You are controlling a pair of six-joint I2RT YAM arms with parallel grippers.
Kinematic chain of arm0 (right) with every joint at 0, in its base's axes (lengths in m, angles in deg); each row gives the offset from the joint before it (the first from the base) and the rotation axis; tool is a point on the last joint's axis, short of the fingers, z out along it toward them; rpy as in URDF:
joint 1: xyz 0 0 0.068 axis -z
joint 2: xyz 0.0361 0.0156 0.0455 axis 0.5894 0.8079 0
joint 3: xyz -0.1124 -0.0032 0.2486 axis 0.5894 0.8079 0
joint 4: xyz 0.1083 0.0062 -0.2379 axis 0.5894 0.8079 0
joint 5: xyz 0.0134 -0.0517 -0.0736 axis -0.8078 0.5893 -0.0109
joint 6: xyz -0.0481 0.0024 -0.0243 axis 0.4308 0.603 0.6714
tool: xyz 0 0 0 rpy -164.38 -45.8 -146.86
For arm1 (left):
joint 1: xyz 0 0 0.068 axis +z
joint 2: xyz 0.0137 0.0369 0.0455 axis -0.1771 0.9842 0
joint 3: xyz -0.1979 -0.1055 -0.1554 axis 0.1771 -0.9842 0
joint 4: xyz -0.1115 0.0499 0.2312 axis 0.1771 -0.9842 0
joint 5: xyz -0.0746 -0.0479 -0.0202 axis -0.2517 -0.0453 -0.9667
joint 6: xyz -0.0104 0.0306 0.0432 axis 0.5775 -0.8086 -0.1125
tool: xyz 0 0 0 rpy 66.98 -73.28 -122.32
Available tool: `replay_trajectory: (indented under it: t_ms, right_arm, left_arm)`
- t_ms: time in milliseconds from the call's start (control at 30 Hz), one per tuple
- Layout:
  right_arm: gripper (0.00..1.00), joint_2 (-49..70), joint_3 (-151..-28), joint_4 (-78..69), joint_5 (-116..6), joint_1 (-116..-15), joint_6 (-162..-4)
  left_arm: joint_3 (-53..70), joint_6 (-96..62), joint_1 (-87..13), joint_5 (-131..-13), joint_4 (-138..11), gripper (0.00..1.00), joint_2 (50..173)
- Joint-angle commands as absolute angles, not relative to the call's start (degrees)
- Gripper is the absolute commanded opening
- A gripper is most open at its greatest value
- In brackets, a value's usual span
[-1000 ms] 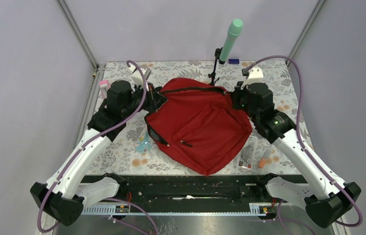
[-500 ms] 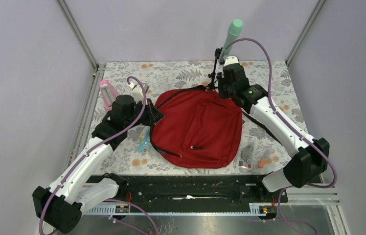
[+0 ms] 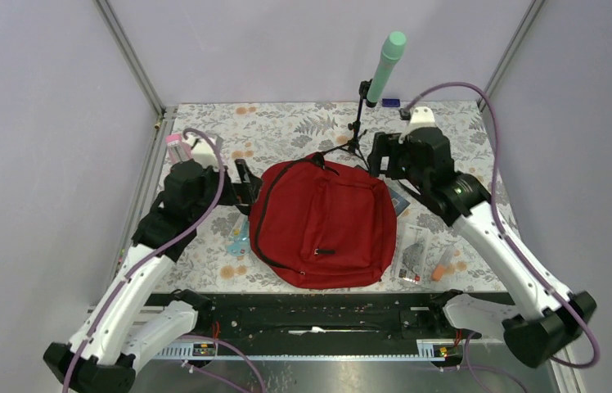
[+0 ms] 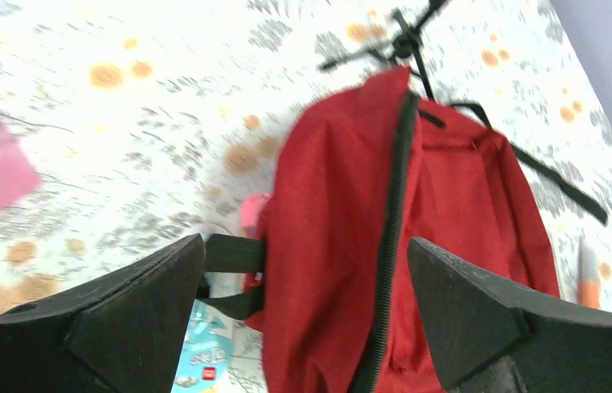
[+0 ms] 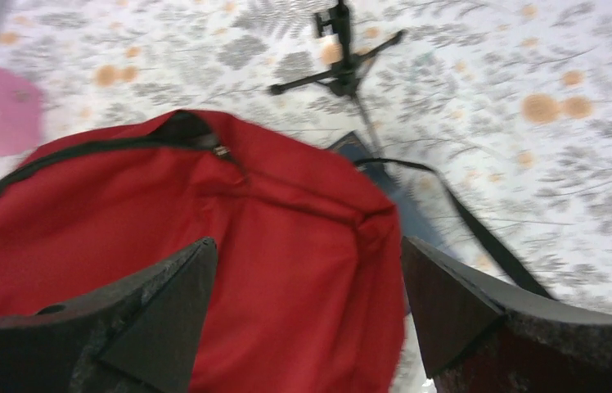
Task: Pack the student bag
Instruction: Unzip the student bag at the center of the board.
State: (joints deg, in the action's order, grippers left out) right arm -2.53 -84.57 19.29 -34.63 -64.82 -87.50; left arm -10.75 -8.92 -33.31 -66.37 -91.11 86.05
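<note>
The student bag (image 3: 323, 221) is a dark-red backpack lying flat in the middle of the floral table, zipper side up, with a black strap trailing toward the right. My left gripper (image 3: 243, 183) hovers at the bag's left edge, jaws spread wide. In the left wrist view the left gripper (image 4: 304, 246) frames the bag (image 4: 327, 196) and its black zipper (image 4: 389, 237) without touching them. My right gripper (image 3: 378, 160) is open above the bag's upper right corner. The right wrist view shows the right gripper (image 5: 307, 243) over loose red fabric of the bag (image 5: 270, 213).
A tripod stand (image 3: 357, 131) with a green tube (image 3: 386, 65) stands just behind the bag. A pink object (image 3: 176, 147) sits at the far left. A teal packet (image 3: 241, 239) lies left of the bag. To the right are a dark blue booklet (image 3: 398, 201), a clear packet (image 3: 411, 258) and an orange marker (image 3: 442, 266).
Both grippers went from shut to wide open and let go of the bag, which settled flat. The right arm swung back to the right; the left arm drew leftward.
</note>
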Motion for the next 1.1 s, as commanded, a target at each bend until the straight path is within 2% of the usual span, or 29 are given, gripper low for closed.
replay_trajectory:
  t_ms: [0,233,333,467,800,967,1067]
  right_arm:
    - [0.89,-7.6,-77.3,11.5,-45.9,-66.7,-98.1]
    - [0.89,-6.2,-72.6,0.1,-39.2,-84.6,-109.1]
    - [0.82,-3.8,-70.2,-9.4,-37.2,-90.6,-113.3]
    - [0.79,0.9,-71.0,-13.6,-32.9,-96.6,-115.4]
    - [0.84,12.3,-81.0,-6.4,-23.8,-103.7,-108.2]
    - [0.93,17.9,-85.0,-2.3,-18.8,-105.3,-105.2]
    - [0.94,22.5,-88.8,1.9,-15.1,-105.5,-104.8]
  left_arm:
    - [-8.2,-11.3,-30.3,-57.4,-90.6,0.99,81.6]
    - [-11.9,-11.0,-27.1,-52.0,-88.8,0.99,77.9]
    - [-13.4,-10.9,-27.1,-51.3,-88.7,0.99,77.8]
    - [-14.4,-10.3,-27.0,-52.7,-88.4,0.99,77.5]
    - [-15.2,-8.7,-27.0,-55.2,-87.8,0.99,77.6]
    - [-15.2,-8.5,-27.1,-55.4,-87.9,0.99,78.1]
    - [-15.2,-8.5,-27.0,-55.5,-87.9,0.99,78.4]
